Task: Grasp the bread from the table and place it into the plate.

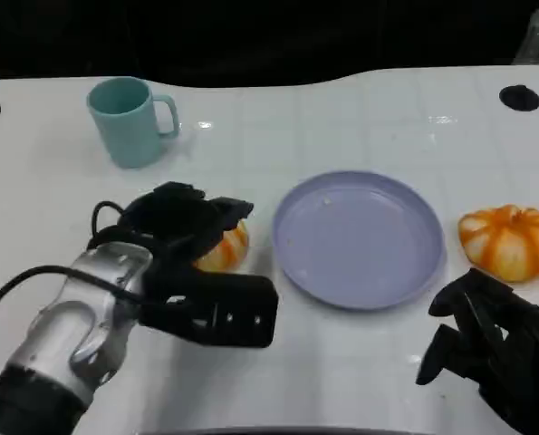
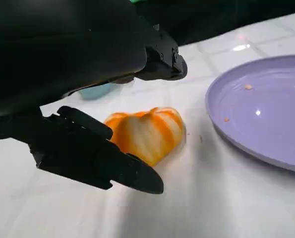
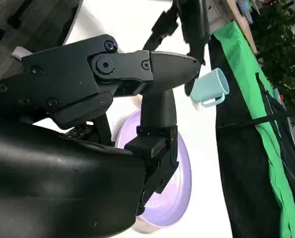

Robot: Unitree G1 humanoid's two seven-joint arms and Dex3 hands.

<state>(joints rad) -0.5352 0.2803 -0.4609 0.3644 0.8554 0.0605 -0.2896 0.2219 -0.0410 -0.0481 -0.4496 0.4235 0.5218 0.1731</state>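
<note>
A: Orange and white, streaked like a little pumpkin: that is the bread [image 1: 226, 250] lying on the white table [image 1: 360, 118], just left of the lilac plate [image 1: 360, 240]. The left hand [image 1: 192, 263] is right over it.

B: Does the hand grip it?

A: Not from what the wrist view shows. There the bread [image 2: 148, 134] lies flat on the table, with one finger [image 2: 100, 158] low in front of it and another [image 2: 159, 62] arched above. The fingers are spread around the bread, one on each side, and the lower one seems to touch its edge, but whether the hand truly presses it cannot be told. It holds nothing lifted.

B: And the plate?

A: The plate [image 2: 259, 111] sits near the bread, apart from it, with a few crumbs on its surface. Nothing lies in it.

B: There is a second orange thing in the head view.

A: A second loaf [image 1: 509, 240], same colours, lies just right of the plate. The right hand [image 1: 486, 349] rests below it, near the table's front edge, fingers bent but apart, with nothing between them. In the right wrist view its fingers [image 3: 152, 74] stand out before the plate [image 3: 174, 198], loose and holding nothing.

B: Anything else on the table?

A: A teal mug [image 1: 129, 120] stands upright at the far left, handle to the right, well apart from the bread. The same mug [image 3: 210, 88] appears in the right wrist view beside a green cloth [image 3: 256, 99].
</note>
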